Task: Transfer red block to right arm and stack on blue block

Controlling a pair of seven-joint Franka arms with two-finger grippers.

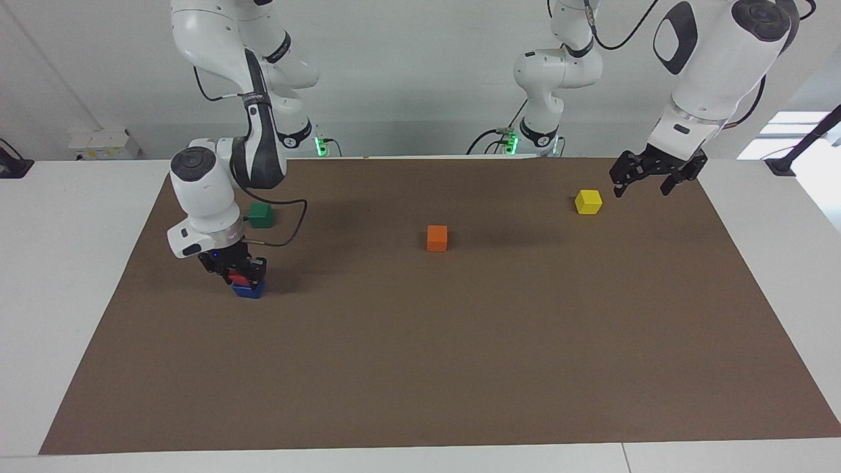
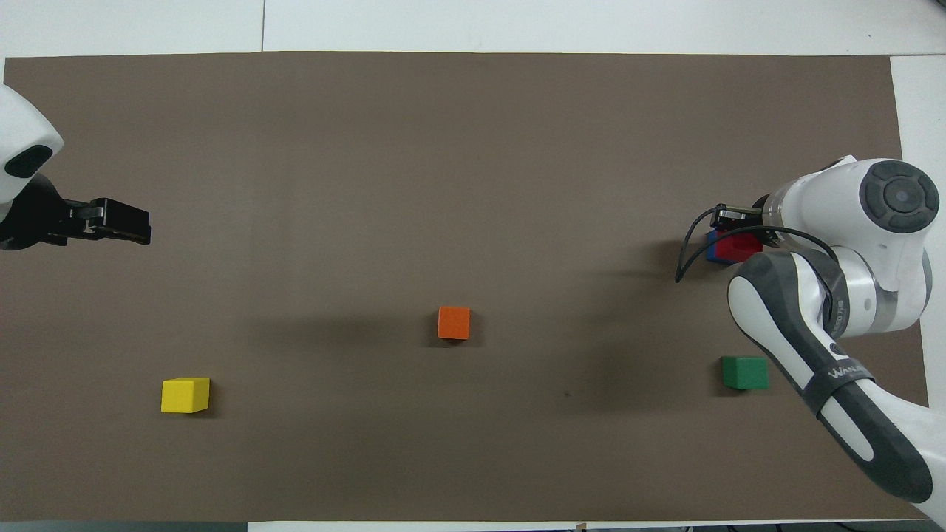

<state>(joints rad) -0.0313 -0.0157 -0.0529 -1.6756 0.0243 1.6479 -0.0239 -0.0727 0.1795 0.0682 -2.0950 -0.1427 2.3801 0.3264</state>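
The red block [image 1: 238, 280] sits on top of the blue block [image 1: 250, 290] at the right arm's end of the mat. My right gripper [image 1: 240, 273] is down on the stack, its fingers shut around the red block. In the overhead view the red block [image 2: 740, 246] and an edge of the blue block [image 2: 712, 248] show beside the right arm's wrist, which hides part of the gripper. My left gripper [image 1: 642, 186] hangs open and empty in the air at the left arm's end. It also shows in the overhead view [image 2: 140, 224].
An orange block [image 1: 437, 238] lies mid-mat. A dark green block [image 1: 261, 215] lies nearer to the robots than the stack, close to the right arm's cable. The yellow block [image 2: 185, 394] lies toward the left arm's end. A brown mat [image 1: 460, 368] covers the table.
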